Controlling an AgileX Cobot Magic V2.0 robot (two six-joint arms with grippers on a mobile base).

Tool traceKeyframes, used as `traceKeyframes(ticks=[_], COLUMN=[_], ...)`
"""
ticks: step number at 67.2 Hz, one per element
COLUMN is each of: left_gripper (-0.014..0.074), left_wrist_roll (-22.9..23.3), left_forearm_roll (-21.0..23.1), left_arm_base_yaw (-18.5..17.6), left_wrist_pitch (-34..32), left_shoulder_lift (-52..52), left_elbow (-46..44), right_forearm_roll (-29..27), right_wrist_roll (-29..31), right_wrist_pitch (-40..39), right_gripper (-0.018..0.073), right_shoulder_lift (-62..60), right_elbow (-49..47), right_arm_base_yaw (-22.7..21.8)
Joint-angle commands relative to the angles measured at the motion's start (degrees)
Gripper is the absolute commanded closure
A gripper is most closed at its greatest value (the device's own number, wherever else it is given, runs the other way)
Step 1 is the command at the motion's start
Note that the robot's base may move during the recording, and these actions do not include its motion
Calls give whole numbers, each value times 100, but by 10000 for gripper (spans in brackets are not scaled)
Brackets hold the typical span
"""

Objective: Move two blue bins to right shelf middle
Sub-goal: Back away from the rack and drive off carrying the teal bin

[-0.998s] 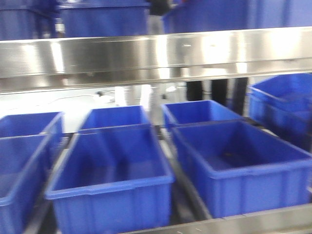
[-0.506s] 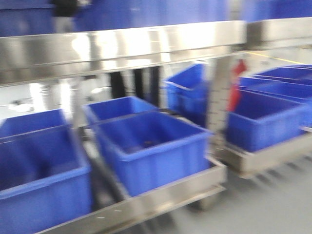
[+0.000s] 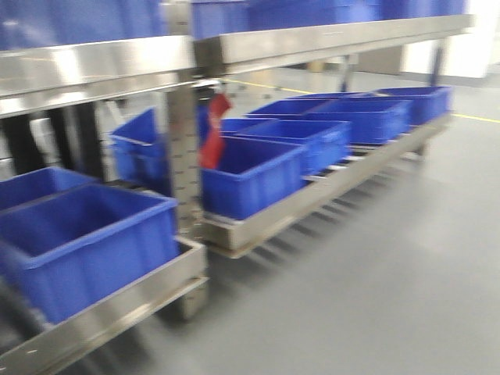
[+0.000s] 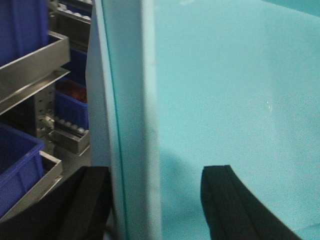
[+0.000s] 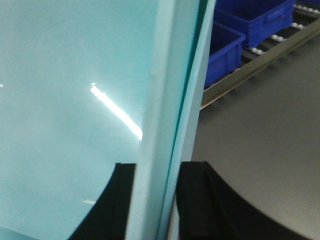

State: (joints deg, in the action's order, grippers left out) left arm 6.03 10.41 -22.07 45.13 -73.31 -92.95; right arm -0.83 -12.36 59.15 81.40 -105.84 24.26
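Deep blue bins fill two steel racks in the front view: two bins (image 3: 78,242) on the left rack's low level and several, such as this bin (image 3: 250,176), along the right shelf (image 3: 312,199). Neither gripper shows there. In the left wrist view my left gripper (image 4: 155,200) stands open astride the rim of a pale teal wall (image 4: 225,100), with a gap on the inner side. In the right wrist view my right gripper (image 5: 157,200) is shut on the same kind of pale teal wall (image 5: 65,100), both fingers against its rim.
A steel post (image 3: 183,156) with a red tag (image 3: 212,141) stands between the two racks. An upper steel level (image 3: 328,35) carries more blue bins. Grey floor (image 3: 375,273) spreads to the right, and rollers (image 5: 260,47) line the rack's low level.
The front view has swung right: the left rack's bins slid off to the left, and the right rack and the floor came into view.
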Motion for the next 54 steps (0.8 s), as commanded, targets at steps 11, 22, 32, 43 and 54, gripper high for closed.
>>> traceKeyframes(ticks=[11,22,32,43,54], left_gripper=[707,707,707,707,707], left_wrist_roll=[-242,-242,-242,-242,-242], left_forearm_roll=[-74,-74,-74,-74,-74], left_arm_base_yaw=[18,18,18,18,18], left_wrist_pitch=[-313,-313,-313,-313,-313], left_shoulder_lift=[138,138,138,138,138], left_elbow=[-99,-99,-99,-99,-99], right_forearm_roll=[465,465,465,465,465], right_wrist_roll=[42,42,42,42,42], right_wrist_pitch=[-419,-419,-419,-419,-419], right_gripper=[718,718,718,718,718], right_shoulder_lift=[-81,-81,-81,-81,-81], right_elbow=[-89,-89,-89,-89,-89], right_arm_base_yaw=[-74,-74,-74,-74,-74])
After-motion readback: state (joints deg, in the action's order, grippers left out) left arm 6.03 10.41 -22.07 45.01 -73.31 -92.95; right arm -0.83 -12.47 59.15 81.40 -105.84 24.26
